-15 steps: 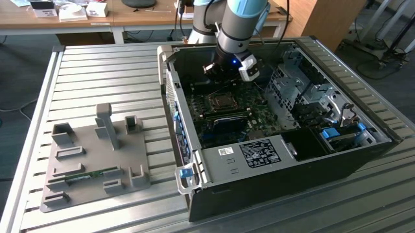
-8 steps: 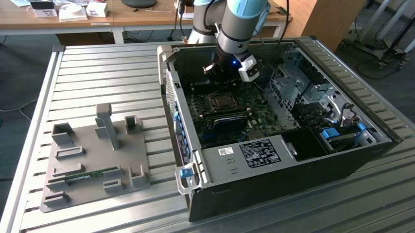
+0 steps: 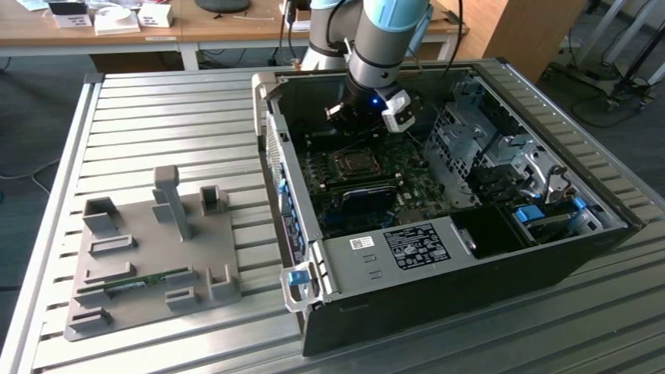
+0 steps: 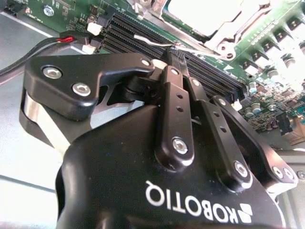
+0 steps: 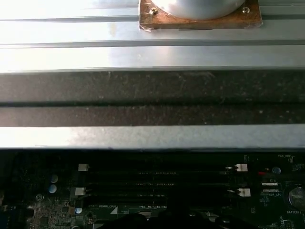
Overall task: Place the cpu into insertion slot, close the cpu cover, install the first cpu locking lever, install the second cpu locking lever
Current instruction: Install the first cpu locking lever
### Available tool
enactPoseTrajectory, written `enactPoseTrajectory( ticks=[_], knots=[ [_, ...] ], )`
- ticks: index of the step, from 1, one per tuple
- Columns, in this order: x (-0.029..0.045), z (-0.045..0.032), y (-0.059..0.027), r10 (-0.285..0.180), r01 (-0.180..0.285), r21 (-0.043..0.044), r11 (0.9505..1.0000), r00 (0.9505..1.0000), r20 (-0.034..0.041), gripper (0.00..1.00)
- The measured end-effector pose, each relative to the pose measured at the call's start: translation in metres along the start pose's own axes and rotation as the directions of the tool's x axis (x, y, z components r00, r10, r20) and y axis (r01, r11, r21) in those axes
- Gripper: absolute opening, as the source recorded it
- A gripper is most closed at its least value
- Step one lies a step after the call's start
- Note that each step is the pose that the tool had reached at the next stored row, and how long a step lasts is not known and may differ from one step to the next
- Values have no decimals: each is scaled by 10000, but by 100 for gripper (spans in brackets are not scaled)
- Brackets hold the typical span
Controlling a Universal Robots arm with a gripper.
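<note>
Arm points down into the computer case [image 3: 437, 273]; gripper [image 3: 369, 118], fingers pressed together, hangs near the insertion slot [image 3: 359, 162]. The second wrist view adds memory slots [image 4: 128, 38] at the fingertips [image 4: 175, 56].

Arm [image 3: 387, 31]: grey tube, pale-blue joint cap, black wrist section with small blue light and a white-grey bracket on its side; gripper [image 4: 178, 51]: glossy black body and linkage bars, silver screw heads, white lettering.

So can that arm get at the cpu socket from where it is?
Probably yes. The case lies open on top, the tool hangs inside it close to the socket, and nothing seems to stand between them.
</note>
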State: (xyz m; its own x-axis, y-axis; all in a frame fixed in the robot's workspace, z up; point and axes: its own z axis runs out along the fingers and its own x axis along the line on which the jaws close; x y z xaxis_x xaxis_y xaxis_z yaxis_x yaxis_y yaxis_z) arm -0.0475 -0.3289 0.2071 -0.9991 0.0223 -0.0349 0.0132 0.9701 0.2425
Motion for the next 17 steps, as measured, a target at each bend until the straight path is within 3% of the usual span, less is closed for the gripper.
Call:
enactPoseTrajectory(
  ticks=[10, 17],
  knots=[
    [1, 20, -5, 0, 0, -3, 10000, 10000, 1, 11],
    [-1, -18, 5, 0, 0, 1, 10000, 10000, 0, 11]
  ],
)
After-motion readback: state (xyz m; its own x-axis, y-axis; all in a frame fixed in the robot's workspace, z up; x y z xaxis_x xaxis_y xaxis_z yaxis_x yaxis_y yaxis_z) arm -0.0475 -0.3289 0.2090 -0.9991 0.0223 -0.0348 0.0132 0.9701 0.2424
